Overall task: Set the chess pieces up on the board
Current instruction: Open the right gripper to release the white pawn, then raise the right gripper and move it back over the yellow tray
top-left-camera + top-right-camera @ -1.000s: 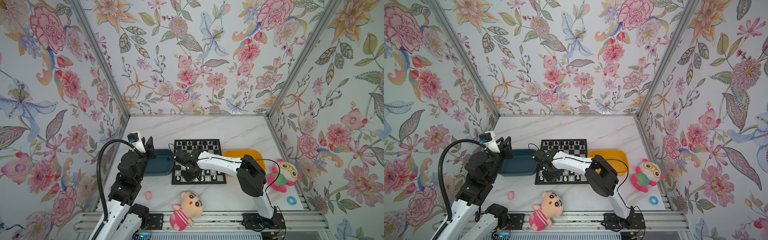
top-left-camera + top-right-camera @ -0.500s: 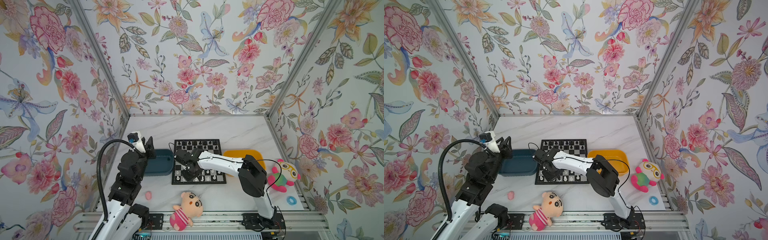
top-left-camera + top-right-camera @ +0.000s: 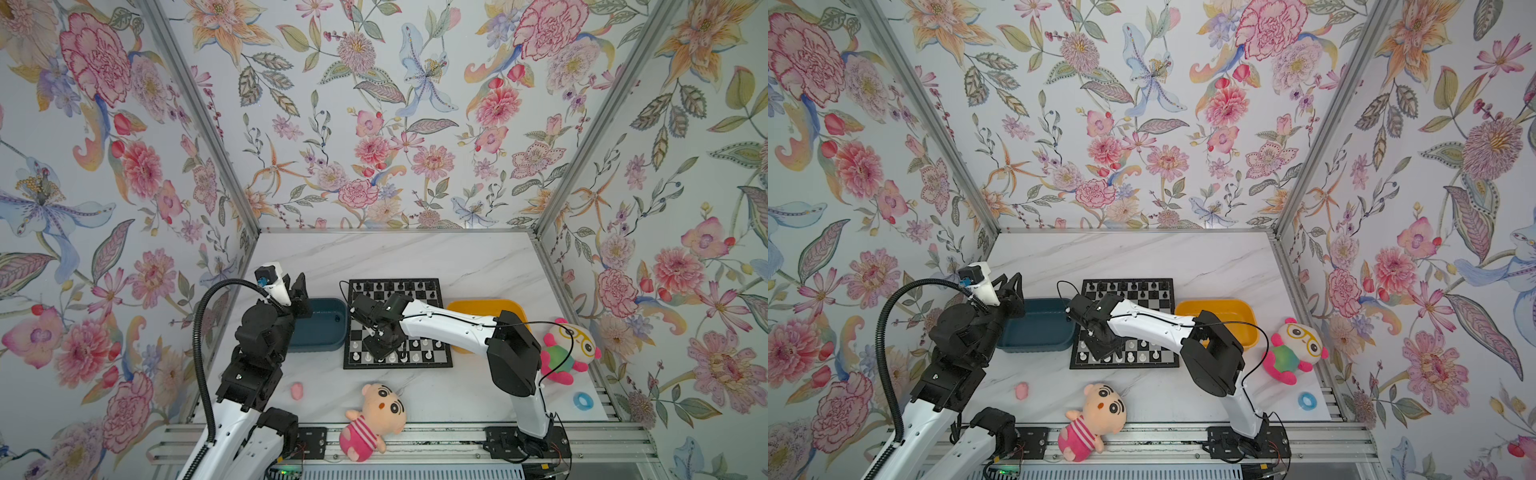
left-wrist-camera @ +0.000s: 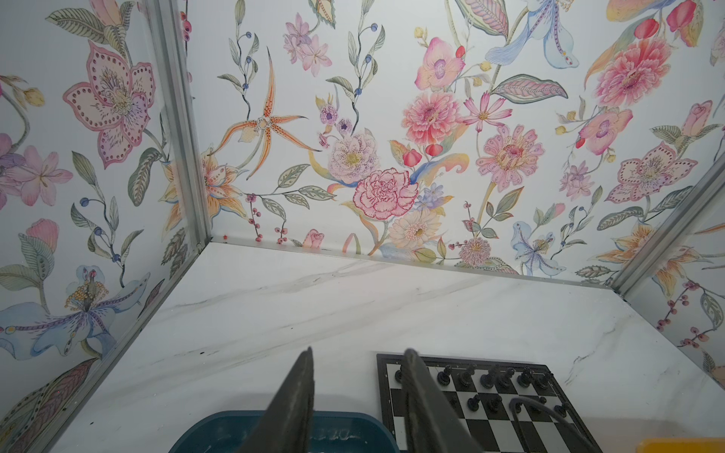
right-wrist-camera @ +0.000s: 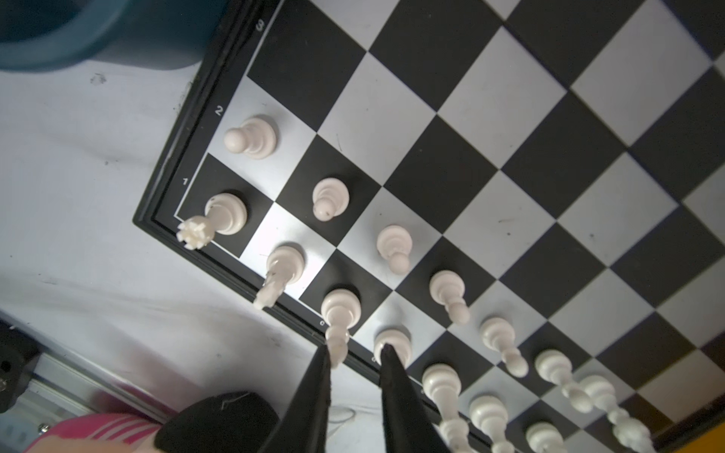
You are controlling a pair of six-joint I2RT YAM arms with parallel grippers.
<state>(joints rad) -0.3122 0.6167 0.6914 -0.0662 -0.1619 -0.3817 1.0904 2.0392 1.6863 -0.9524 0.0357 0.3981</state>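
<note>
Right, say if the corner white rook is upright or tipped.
Upright: in the right wrist view the white rook stands base-down on the board.

A robot lab test booth. Floral panels (image 3: pixel 374 124) in aluminium framing (image 3: pixel 201 120) wall a marble counter (image 3: pixel 415 257) with rail-mounted robot arms (image 3: pixel 449 328).

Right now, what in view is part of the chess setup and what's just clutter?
Job in hand: board, white pieces, black pieces, right gripper over the white rows.

Lying about: blue tray, yellow tray, pink-striped plush, plush with glasses, blue ring, small pink object.
</note>
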